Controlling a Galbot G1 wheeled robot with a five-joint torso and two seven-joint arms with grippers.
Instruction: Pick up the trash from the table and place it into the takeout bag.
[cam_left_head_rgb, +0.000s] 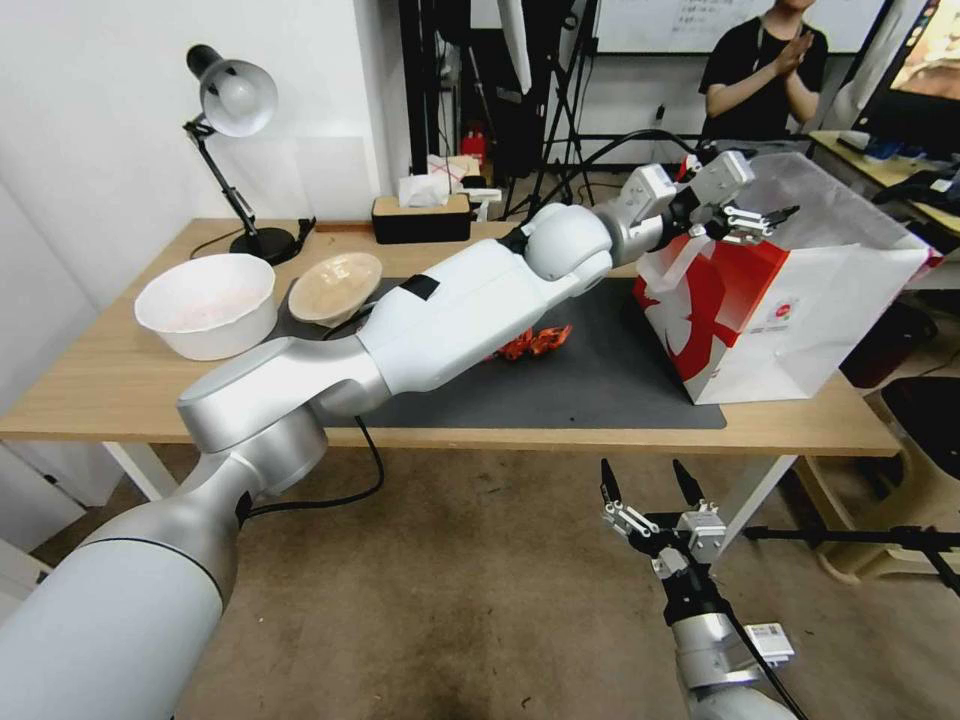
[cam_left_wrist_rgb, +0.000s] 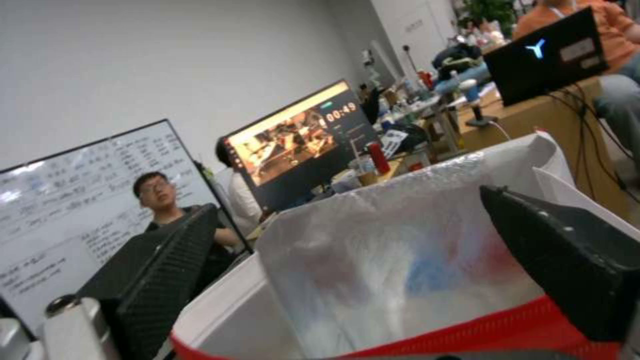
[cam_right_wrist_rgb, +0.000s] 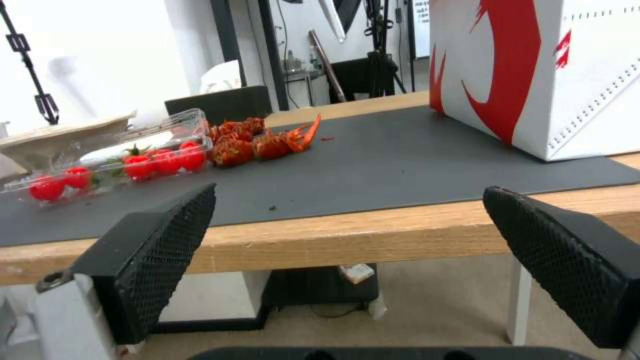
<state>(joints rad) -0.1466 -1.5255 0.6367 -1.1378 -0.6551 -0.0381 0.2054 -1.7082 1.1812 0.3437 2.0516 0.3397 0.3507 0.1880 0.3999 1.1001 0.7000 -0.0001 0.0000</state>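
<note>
My left arm reaches across the table (cam_left_head_rgb: 120, 385) to the red and white takeout bag (cam_left_head_rgb: 790, 320) at its right end. The left gripper (cam_left_head_rgb: 770, 218) is open just over the bag's mouth with nothing between its fingers. In the left wrist view the left gripper (cam_left_wrist_rgb: 347, 205) faces the takeout bag's (cam_left_wrist_rgb: 400, 260) silvery lining, where blurred blue and red patches show. A beige shallow bowl (cam_left_head_rgb: 335, 287) sits at the mat's far left corner. My right gripper (cam_left_head_rgb: 643, 470) is held open before the table's front edge, in front of the takeout bag (cam_right_wrist_rgb: 560, 75).
A large white bowl (cam_left_head_rgb: 205, 305) stands left of the beige bowl (cam_right_wrist_rgb: 60, 142). Red crayfish shells (cam_left_head_rgb: 530, 343) lie mid-mat, beside a clear box of cherry tomatoes (cam_right_wrist_rgb: 113, 165). A desk lamp (cam_left_head_rgb: 235, 110) and a tissue box (cam_left_head_rgb: 420, 215) stand at the back edge.
</note>
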